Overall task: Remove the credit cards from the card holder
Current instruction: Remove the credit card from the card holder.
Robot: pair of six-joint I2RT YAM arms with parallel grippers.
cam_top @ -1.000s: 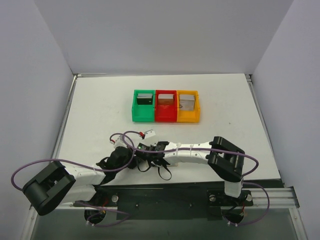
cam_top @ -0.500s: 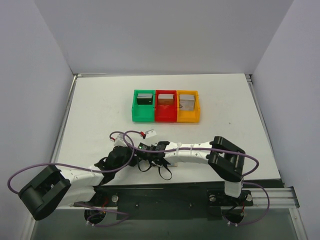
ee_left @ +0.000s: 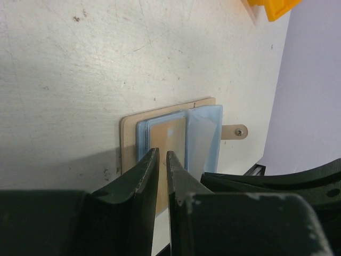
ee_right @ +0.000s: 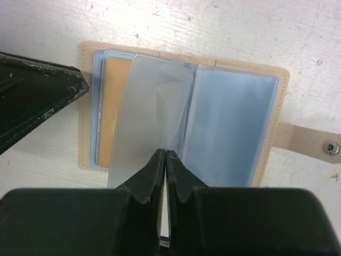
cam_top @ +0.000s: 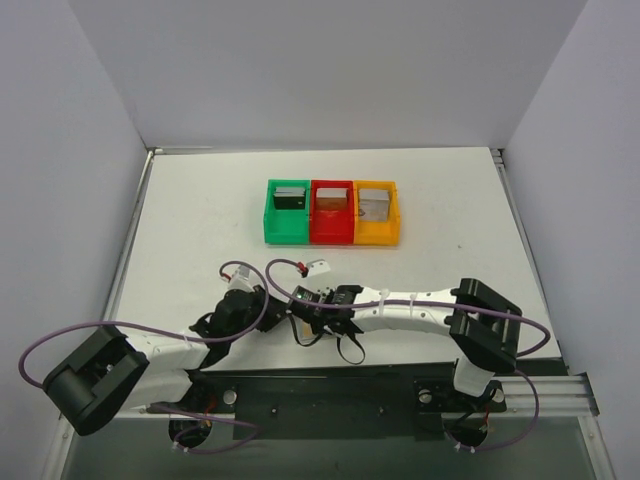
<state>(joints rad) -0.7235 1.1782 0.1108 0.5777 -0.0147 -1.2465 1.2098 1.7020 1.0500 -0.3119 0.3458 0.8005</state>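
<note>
Jaws of the right gripper (ee_right: 165,154) were newly shut on a clear sleeve (ee_right: 154,96) of the card holder (ee_right: 240,122) at the surface's (ee_right: 213,32) near edge. The left gripper's (ee_left: 162,156) had just parted narrowly over a tan card (ee_left: 170,133) still pocketed. Only the top view showed three small box-like things in bins (cam_top: 285,232).

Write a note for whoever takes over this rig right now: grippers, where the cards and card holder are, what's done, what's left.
Left gripper: jaws slightly apart at the card holder's edge, nothing seen held.
Right gripper: shut on a raised clear sleeve of the open holder.
Done: no card seen out; one box-like thing each in the green bin, red bin, orange bin.
Left: a tan rectangle in one pocket may be a card; check and pull it.
</note>
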